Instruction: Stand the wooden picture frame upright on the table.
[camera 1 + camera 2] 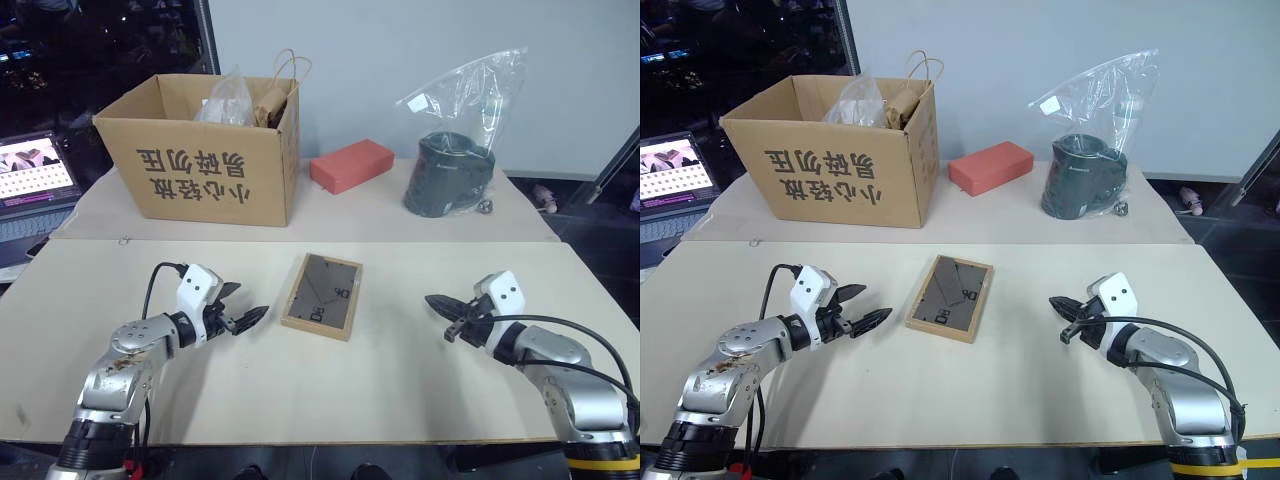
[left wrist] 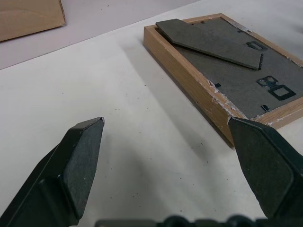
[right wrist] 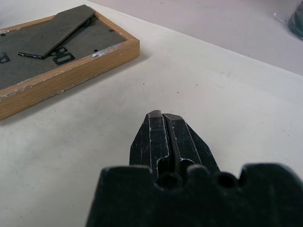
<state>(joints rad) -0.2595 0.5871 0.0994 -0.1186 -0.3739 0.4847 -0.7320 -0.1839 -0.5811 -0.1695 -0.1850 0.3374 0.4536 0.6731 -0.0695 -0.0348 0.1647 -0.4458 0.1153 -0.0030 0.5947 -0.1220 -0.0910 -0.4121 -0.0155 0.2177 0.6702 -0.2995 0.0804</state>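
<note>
The wooden picture frame (image 1: 321, 295) lies flat, back side up, in the middle of the beige table (image 1: 400, 400). Its dark grey back panel and folded stand (image 2: 208, 42) face upward. To the frame's left, my left gripper (image 1: 243, 305) hovers just above the table with its jaws wide open and nothing between them. It points toward the frame's near left edge (image 2: 189, 90). On the frame's right, my right gripper (image 1: 437, 303) is shut and empty, pointing at the frame (image 3: 57, 61) from a short distance.
At the back left stands an open cardboard box (image 1: 205, 155) holding bags. A red brick-like block (image 1: 350, 164) and a dark pot in a clear plastic bag (image 1: 452, 172) sit at the back. A laptop (image 1: 35, 175) is off the table's left side.
</note>
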